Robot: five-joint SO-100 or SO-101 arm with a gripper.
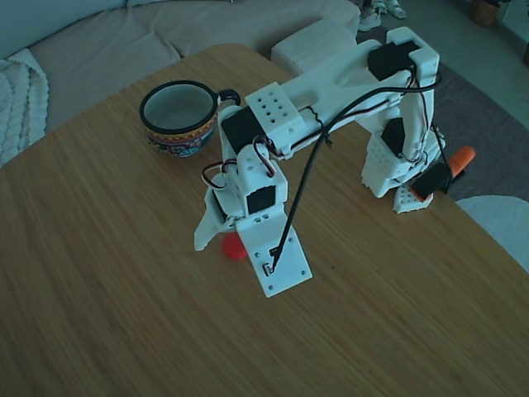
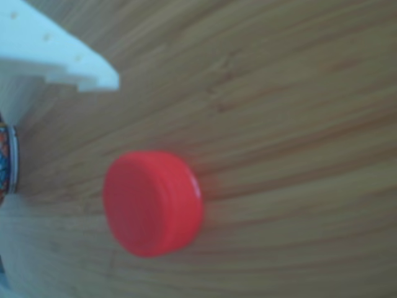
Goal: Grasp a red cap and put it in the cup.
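Claw low over the red cap, cup apart at the back.

The claw [image 1: 225,240] hangs just above the wooden counter [image 1: 107,306], its fingers spread open, with nothing gripped between them. In the fixed view the red cap [image 1: 235,246] shows only partly, between the white pointed finger [image 1: 207,225] and the flat plate of the arm. In the other view the red cap [image 2: 152,203] lies on the counter [image 2: 291,93], below the tip of the white finger [image 2: 56,56], not touching it. The cup [image 1: 180,117] stands upright farther back on the counter, well apart from the cap. An orange clamp handle [image 1: 459,160] sticks out beside the arm's base.
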